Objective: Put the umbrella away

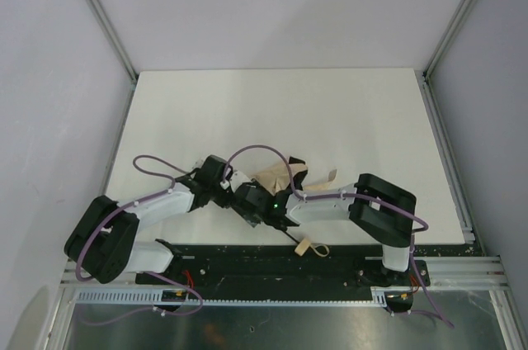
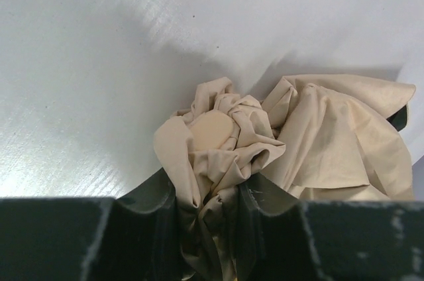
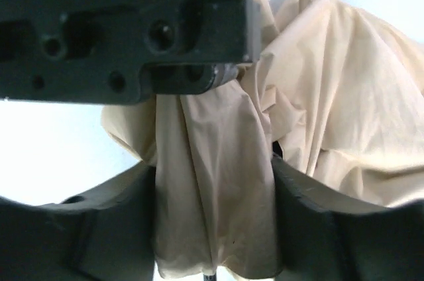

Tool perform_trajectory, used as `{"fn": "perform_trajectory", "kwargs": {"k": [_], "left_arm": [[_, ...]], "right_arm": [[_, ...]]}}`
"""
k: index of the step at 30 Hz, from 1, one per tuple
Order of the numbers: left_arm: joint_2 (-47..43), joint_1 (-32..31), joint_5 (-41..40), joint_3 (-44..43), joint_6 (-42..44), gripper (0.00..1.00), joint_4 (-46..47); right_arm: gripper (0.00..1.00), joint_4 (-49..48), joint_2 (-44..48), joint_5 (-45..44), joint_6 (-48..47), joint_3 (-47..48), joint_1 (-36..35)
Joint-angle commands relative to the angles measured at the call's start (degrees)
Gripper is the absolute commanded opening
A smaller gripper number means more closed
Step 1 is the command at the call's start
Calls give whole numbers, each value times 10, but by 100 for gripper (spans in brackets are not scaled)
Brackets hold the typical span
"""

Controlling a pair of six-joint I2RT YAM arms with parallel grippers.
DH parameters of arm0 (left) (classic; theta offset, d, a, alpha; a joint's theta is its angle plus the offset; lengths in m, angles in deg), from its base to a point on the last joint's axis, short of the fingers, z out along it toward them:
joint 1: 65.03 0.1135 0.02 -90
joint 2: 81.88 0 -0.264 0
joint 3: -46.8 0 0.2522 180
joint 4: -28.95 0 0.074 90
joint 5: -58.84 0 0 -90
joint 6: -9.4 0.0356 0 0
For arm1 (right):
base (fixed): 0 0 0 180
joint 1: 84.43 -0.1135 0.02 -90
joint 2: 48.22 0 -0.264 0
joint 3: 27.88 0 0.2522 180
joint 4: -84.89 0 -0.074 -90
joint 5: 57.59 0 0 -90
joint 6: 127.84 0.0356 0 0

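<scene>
Compact umbrella with a crumpled pale beige fabric canopy point(image 1: 279, 175) lies on the white worktop point(image 1: 330, 111), near the front edge, about centre, just ahead of the arm bases. Canopy is a loose, wrinkled heap, not rolled or strapped. A thin black shaft point(image 1: 290, 234) runs from the heap toward the near edge. A small tan piece point(image 1: 310, 248) sits at its end, touching the black base rail point(image 1: 247, 263); handle or strap, can't tell which

Both arms fold inward and meet at the left side of the heap. Left claw point(image 2: 207, 193): narrow gap between the dark fingers point(image 2: 149, 228), a bunched fold of beige cloth pinched between them, so it has hold of the umbrella. A smooth round tan patch point(image 2: 213, 132) shows in the folds just past the fingertips

Right claw point(image 3: 213, 175): jaws stand fairly wide, a hanging column of the same cloth fills the gap from one finger to the other. Can't tell if it is squeezing the cloth or just straddling it. Dark block with round holes point(image 3: 126, 29) sits right above that cloth, touching it

Purple cables point(image 1: 157, 164) loop over both arms
</scene>
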Motion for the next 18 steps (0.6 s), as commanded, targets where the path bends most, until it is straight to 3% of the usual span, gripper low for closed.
{"fn": "perform_trajectory", "kwargs": {"k": [1,4,5,7,10,13,18], "left_arm": [[10,-6,-2,-6,-9,0,-60],[6,-5,0,-6,-12,3,-60],[5,-4,0,-7,-10,8,-59],[3,1,-4,-12,2,28,-59],[-20,16,-19,-16,31,66,-56],[-73,47,-31,-2,70,92,-45],[-181,132,19,50,108,99,-22]], "right_arm": [[46,29,-65,-103,2,4,-10],[21,26,-91,-56,6,3,-3],[13,24,-98,-34,1,3,-1],[3,14,-111,18,-15,0,2],[0,1,-125,113,-19,-5,24],[0,-9,-130,191,-12,-9,53],[0,-56,-134,351,23,-23,114]]}}
